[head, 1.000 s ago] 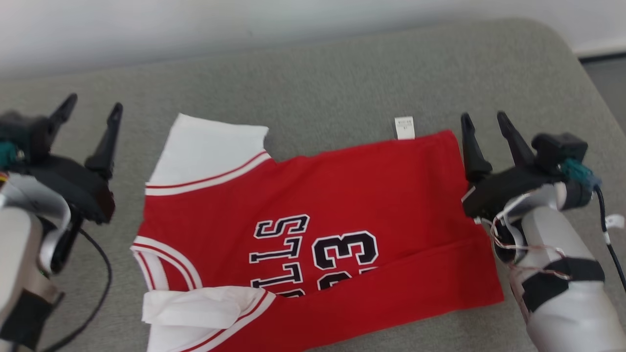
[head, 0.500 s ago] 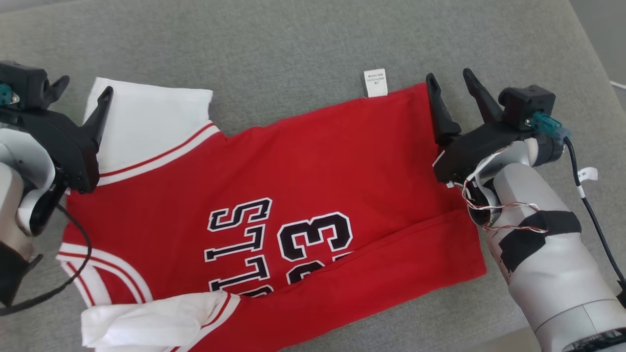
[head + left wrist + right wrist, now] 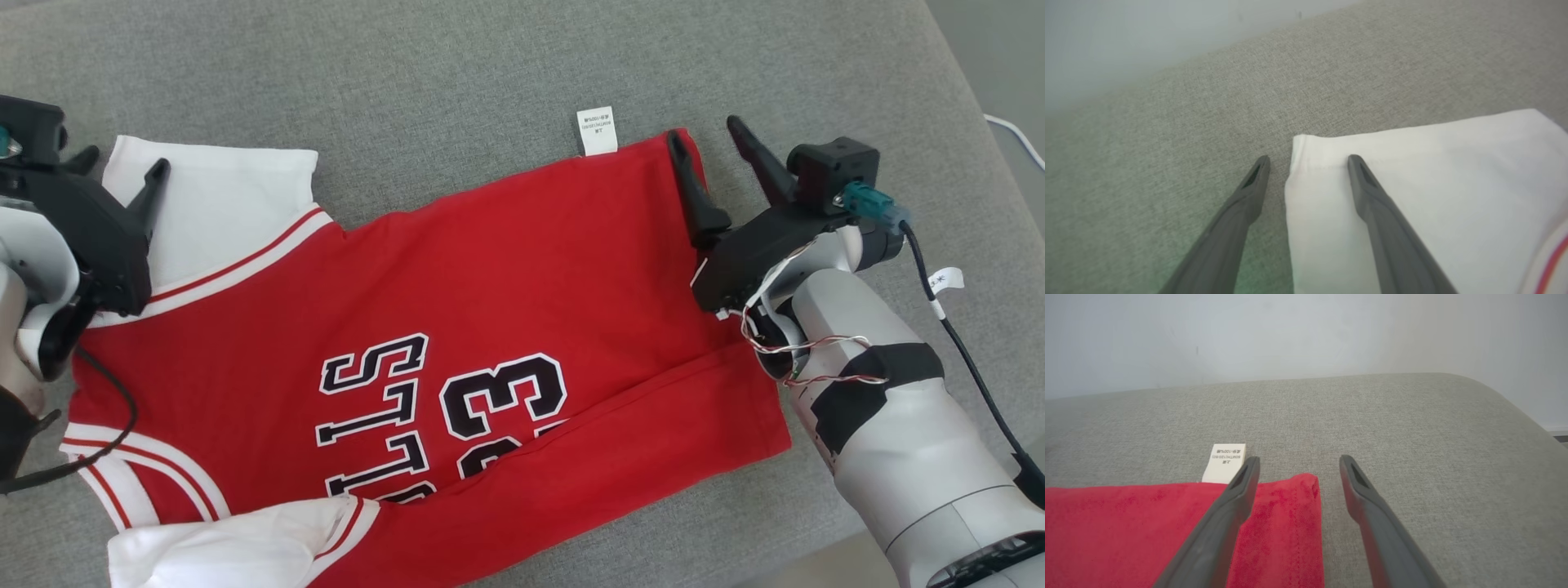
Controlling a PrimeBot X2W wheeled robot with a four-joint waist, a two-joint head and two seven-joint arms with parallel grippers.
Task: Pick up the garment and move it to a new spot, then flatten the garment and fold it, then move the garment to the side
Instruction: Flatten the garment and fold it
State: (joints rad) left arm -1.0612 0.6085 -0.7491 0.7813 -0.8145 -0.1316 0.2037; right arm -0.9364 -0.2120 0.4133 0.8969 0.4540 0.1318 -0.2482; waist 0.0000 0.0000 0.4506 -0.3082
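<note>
Left hand [image 3: 122,161]: jaws wide apart, nothing between them. It sits low at the jersey's left end, fingers pointing away from the robot. In the left wrist view it straddles the outer edge of the far white sleeve [image 3: 220,196], one finger over the sleeve and the other over bare cushion. Contact with the cloth: cannot tell.

Right hand [image 3: 703,128]: jaws also spread wide, empty. It is at the jersey's far right corner. In the right wrist view one finger lies over the red hem, the other over bare cushion just beside it. The pale forearm [image 3: 898,457] angles in from the lower right, with a black tape band and loose thin wires [image 3: 804,347] at the wrist.

Jersey [image 3: 490,269]: red, spread flat on the cushion, lying sideways, neck end to the left and hem to the right. Black and white letters and the number 23 face up. A strip along the near edge is folded over onto the body. The near white sleeve [image 3: 245,547] is bunched at the lower left.

Surface: grey woven cushion [image 3: 457,73] with a rounded corner at the far right. A plain pale wall [image 3: 1290,335] stands behind it.

Around: a small white tag [image 3: 597,131] pokes out from the far edge of the hem, just left of the right hand. A dark cable [image 3: 955,343] hangs off the right wrist, clear of the cloth. Another cable [image 3: 106,441] loops from the left wrist over the jersey's shoulder.
</note>
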